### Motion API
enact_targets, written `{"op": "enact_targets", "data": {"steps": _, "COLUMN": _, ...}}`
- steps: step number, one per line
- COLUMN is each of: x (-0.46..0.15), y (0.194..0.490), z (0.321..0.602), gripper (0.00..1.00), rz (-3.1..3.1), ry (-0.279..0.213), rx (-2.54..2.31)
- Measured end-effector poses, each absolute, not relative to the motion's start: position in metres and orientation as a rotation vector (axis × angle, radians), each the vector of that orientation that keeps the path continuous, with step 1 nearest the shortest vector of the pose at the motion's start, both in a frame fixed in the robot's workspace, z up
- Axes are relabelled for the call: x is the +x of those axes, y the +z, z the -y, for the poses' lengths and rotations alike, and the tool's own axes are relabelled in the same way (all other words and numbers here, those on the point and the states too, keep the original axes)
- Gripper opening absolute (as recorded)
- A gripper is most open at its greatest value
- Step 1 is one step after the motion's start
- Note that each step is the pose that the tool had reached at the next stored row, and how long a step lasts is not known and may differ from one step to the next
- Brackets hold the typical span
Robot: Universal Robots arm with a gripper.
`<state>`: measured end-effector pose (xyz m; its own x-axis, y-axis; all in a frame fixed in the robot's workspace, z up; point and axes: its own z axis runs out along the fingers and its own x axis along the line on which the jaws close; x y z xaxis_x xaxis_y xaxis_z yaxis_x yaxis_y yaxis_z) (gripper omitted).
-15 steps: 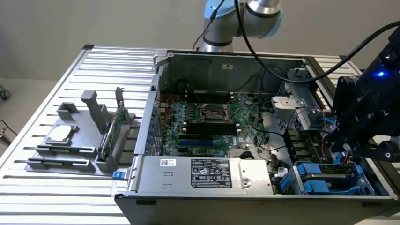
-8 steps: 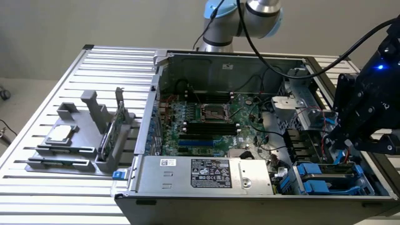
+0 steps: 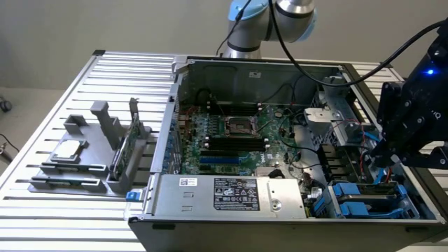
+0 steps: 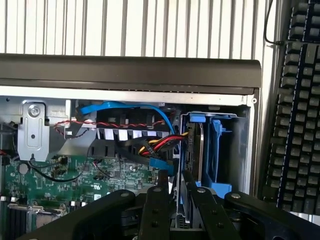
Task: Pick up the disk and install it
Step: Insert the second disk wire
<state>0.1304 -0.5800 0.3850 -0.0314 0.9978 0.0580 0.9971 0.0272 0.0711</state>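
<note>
Nearest the wrist camera: gripper (image 4: pixel 175 200), black, fingers (image 4: pixel 156 210) part open at the top edge of the disk (image 4: pixel 194 150). Disk standing on edge in its blue carrier, lowered into the drive bay (image 4: pixel 235 150) at the corner of the case (image 4: pixel 130 70); seated fully or not, cannot tell. Just beside it, a bundle of red, yellow and black wires (image 4: pixel 160 142) and a blue cable (image 4: pixel 125 107) arching above them. Further in, the green motherboard (image 4: pixel 90 172) and a silver bracket (image 4: pixel 33 132). Outside the case wall, a black keyboard (image 4: pixel 295 100) on the slatted table (image 4: pixel 150 25). In the exterior view, gripper (image 3: pixel 388 163) hanging over the near corner of the open case (image 3: pixel 280 220) at the exterior view's right, directly above blue carriers (image 3: pixel 357 197) in the bay; disk itself hard to tell apart there. Beside the bay, toward the exterior view's left, the grey power supply (image 3: pixel 231 194) with a label. Behind it, the motherboard (image 3: pixel 231 131) with its CPU socket (image 3: pixel 238 126). Well apart, on the table (image 3: pixel 42 210) at the exterior view's left, a grey holder (image 3: pixel 91 152) with a silver chip (image 3: pixel 66 150) lying flat and a green card (image 3: pixel 129 142) standing on edge.
</note>
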Motion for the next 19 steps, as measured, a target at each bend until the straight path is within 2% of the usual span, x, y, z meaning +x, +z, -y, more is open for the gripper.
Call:
{"op": "enact_targets", "data": {"steps": 10, "x": 0.1333, "y": 0.3836, "z": 0.5721, "gripper": 0.25, "rz": -2.231, "ry": 0.099, "rx": 2.164}}
{"op": "enact_targets", "data": {"steps": 19, "x": 0.1361, "y": 0.3785, "z": 0.5684, "gripper": 0.25, "rz": -2.225, "ry": 0.083, "rx": 2.157}}
